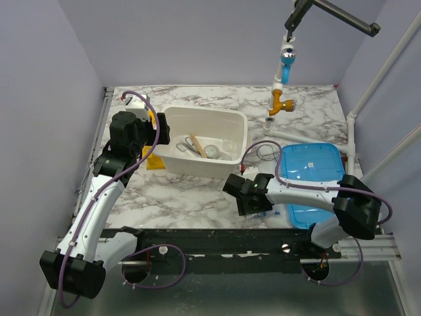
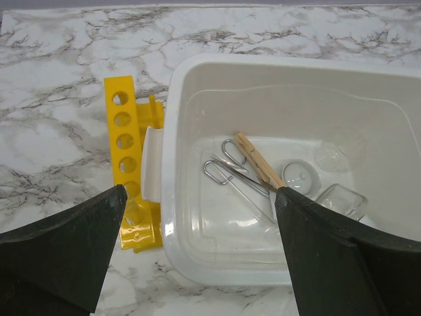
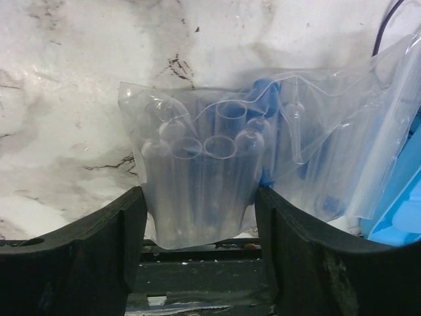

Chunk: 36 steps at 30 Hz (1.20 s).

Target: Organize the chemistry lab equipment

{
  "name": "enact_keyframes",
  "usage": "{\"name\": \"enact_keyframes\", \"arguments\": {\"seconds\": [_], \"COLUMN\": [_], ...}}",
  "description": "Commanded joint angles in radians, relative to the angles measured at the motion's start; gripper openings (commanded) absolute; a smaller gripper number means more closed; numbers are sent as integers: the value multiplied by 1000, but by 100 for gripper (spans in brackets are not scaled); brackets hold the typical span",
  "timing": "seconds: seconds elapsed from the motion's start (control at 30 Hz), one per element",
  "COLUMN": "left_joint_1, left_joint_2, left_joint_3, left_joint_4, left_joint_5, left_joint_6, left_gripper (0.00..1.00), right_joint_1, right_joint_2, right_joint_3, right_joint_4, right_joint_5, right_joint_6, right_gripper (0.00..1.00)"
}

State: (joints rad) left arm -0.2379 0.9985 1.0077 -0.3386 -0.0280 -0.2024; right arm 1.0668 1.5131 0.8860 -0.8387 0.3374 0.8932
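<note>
A white bin (image 1: 204, 141) holds silver tongs (image 2: 240, 179), a tan wooden stick (image 2: 255, 160) and clear glassware (image 2: 342, 199). The yellow holed tube rack (image 2: 127, 158) lies on the table against the bin's left wall, also in the top view (image 1: 154, 157). My left gripper (image 2: 199, 197) is open and empty, hovering over the bin's near left corner. My right gripper (image 3: 199, 201) is closed on a clear plastic bag (image 3: 217, 178) of clear tubes with blue contents. Its fingers (image 3: 128, 217) press both sides of the bag near the table's front edge (image 1: 262, 212).
A blue lid (image 1: 312, 181) lies right of the bin, next to the bag. A tap with an orange fitting (image 1: 281, 102) stands at the back right. Purple walls close in the marble table (image 1: 191, 197). A black rail (image 1: 217, 240) runs along the front.
</note>
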Motion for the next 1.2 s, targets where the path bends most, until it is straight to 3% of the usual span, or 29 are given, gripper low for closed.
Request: {"name": "enact_keyframes", "arguments": {"seconds": [0.0, 0.5, 0.7, 0.77, 1.17], "left_joint_1": [-5, -4, -4, -3, -5], "left_joint_2": [-21, -25, -23, -21, -25], "left_joint_3": [23, 18, 19, 18, 18], "left_joint_4": [6, 12, 12, 12, 12], "left_joint_5": [-14, -13, -12, -11, -12], "left_joint_6": [7, 3, 1, 0, 0], "left_gripper": [99, 99, 99, 99, 99], "right_joint_1": [35, 35, 35, 36, 96], "right_joint_2": [-2, -233, -189, -147, -14], "right_joint_3": [-24, -34, -56, -47, 18], "right_joint_4": [66, 34, 42, 34, -23], "right_joint_5": [14, 143, 146, 155, 295], "right_joint_6": [56, 26, 43, 54, 110], "right_gripper": [61, 40, 39, 41, 74]}}
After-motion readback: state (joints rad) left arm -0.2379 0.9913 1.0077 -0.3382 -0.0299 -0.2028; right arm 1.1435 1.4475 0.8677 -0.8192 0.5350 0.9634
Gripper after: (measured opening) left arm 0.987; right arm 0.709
